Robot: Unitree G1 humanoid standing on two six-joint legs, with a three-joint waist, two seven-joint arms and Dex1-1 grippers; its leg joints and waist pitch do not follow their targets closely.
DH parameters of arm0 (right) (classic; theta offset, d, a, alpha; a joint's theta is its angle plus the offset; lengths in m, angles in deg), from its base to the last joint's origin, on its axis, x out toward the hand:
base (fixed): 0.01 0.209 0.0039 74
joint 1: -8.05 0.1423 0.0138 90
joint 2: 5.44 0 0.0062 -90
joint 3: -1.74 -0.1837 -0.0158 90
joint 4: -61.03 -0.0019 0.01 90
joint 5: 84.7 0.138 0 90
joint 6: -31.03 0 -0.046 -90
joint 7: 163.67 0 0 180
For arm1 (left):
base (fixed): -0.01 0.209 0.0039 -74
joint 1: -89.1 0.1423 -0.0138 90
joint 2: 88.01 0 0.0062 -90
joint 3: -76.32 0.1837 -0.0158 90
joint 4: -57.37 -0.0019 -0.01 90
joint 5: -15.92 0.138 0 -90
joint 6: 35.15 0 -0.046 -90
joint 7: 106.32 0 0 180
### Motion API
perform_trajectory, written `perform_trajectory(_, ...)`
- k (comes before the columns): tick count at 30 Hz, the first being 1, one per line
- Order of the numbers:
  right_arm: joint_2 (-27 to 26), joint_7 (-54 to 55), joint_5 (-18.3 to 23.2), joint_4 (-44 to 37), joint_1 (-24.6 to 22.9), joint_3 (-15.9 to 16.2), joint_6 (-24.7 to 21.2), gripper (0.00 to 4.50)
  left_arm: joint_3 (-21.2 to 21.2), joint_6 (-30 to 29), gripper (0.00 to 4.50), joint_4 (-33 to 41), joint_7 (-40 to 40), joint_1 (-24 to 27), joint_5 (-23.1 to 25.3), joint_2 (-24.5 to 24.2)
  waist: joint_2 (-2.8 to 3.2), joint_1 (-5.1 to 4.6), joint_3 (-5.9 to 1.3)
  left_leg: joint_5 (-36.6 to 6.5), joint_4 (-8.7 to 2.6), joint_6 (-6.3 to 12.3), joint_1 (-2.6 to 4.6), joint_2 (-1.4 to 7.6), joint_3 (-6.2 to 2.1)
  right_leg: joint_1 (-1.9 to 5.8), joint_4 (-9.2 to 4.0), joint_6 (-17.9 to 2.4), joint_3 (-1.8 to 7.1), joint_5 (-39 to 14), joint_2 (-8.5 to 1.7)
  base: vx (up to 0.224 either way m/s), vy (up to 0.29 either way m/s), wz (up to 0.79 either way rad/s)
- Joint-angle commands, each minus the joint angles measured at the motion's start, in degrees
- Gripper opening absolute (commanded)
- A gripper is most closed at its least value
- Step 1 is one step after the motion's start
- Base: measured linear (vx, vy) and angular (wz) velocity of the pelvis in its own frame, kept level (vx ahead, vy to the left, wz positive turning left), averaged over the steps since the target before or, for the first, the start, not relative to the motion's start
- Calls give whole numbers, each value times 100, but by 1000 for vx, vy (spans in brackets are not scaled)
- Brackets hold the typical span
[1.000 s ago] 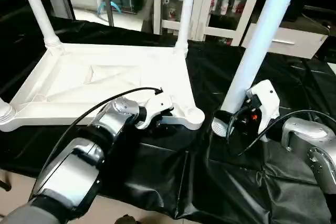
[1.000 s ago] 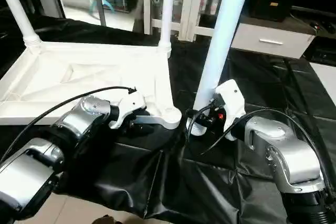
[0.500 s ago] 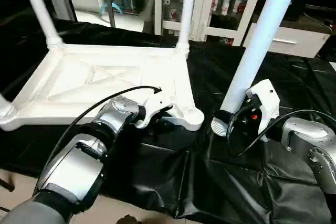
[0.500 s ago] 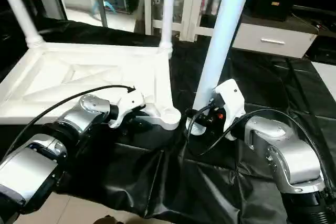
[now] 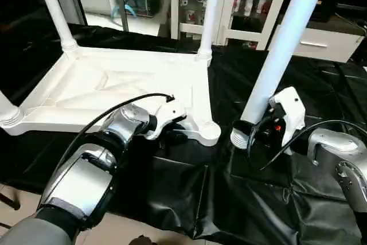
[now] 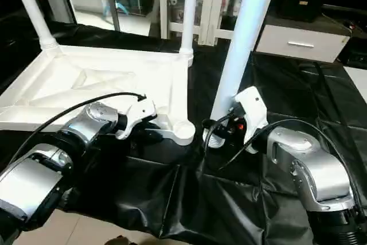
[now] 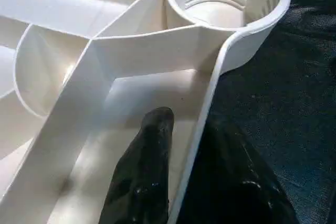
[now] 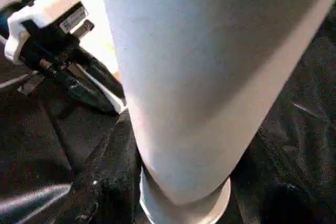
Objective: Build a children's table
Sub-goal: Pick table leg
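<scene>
White square top, underside up, ribs showing, lying flat on black-covered tabletop at centre left of the left eye frame. Three legs seated upright in corner sockets: far-left leg at upper left, far-right leg at upper centre, near-left leg at the left edge. Near-right corner socket empty, round, ridged inside, at lower centre, near the fourth leg's base. Fourth leg, long white tapered tube, held tilted above the tabletop right of centre, ringed lower end clear of the black cover, top running out of the upper edge. Left pincer clamped on the near rim of the top just beside the empty socket: one black finger inside the rim channel, the other outside against the rim wall, rim between them. Right pincer at the base of the fourth leg, right of centre; black fingers on either side of the tube just above the ringed end, gripping it. White cabinet with glass doors at upper centre behind the tabletop; white drawer unit at upper right.
</scene>
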Motion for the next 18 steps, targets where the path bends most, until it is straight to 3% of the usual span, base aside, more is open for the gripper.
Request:
perform_trajectory(1, -27, 93, 68, -187, -47, -160, -18, 189, 70, -238, 75, 205, 61, 250, 83, -28, -29, -27, -400, -1355, -426, -6, 92, 220, -85, 300, -465, -1120, 269, -1445, -442, 0, 0, 0)
perform_trajectory(3, -152, 170, 123, -255, -91, -144, -81, 189, 110, -774, 75, 1044, -4, 737, 69, -131, -90, -56, -398, -1293, -437, 21, 81, 236, -73, 291, -447, -1143, 267, -1351, -431, 0, 0, 0)
perform_trajectory(5, -185, 184, 132, -263, -92, -122, -100, 189, 90, -933, 75, 1322, -25, 882, 33, -142, -45, -62, -394, -1280, -438, 33, 74, 229, -72, 284, -447, -1154, 268, -1386, -435, 0, 0, 0)
perform_trajectory(6, -239, 203, 141, -238, -61, -95, -109, 189, 60, -1136, 75, 1679, -23, 1053, -31, -142, -94, -85, -394, -1265, -433, 46, 67, 215, -57, 277, -468, -1128, 269, -1425, -421, 0, 0, 0)
perform_trajectory(7, -271, 214, 144, -217, -38, -80, -111, 189, 38, -1250, 75, 1879, -15, 1146, -73, -137, -59, -101, -393, -1221, -444, 48, 60, 223, -67, 277, -444, -1142, 267, -1391, -424, 0, 0, 0)
perform_trajectory(8, -315, 218, 147, -182, 19, -39, -116, 189, 12, -1436, 75, 2137, -56, 1261, -85, -125, -94, -121, -394, -1182, -448, 57, 56, 235, -71, 284, -423, -1143, 263, -1376, -436, 0, 0, 0)
perform_trajectory(12, -368, 208, 114, -102, 138, 63, -116, 189, 0, -1976, 75, 2815, -237, 1527, -33, -133, -85, -167, -368, -1274, -448, 75, 66, 209, -48, 244, -489, -1028, 269, -1716, -418, 0, 0, 0)
perform_trajectory(13, -368, 178, 115, -78, 144, 79, -102, 189, 3, -2158, 75, 3166, -172, 1648, -103, -159, -120, -163, -371, -1294, -449, 56, 72, 224, -51, 251, -485, -986, 276, -1807, -437, 0, 0, 0)
perform_trajectory(17, -372, 132, 124, -55, 135, 106, -73, 189, 28, -2350, 75, 3767, -38, 1859, -203, -244, -99, -163, -369, -1192, -454, 73, 50, 210, -46, 225, -489, -906, 279, -1752, -409, 0, 0, 0)
perform_trajectory(18, -357, 83, 148, -60, 123, 120, -62, 189, 41, -2546, 75, 4234, 40, 2015, -265, -341, -99, -164, -372, -1190, -450, 75, 47, 199, -44, 228, -491, -894, 278, -1748, -405, 0, 0, 0)
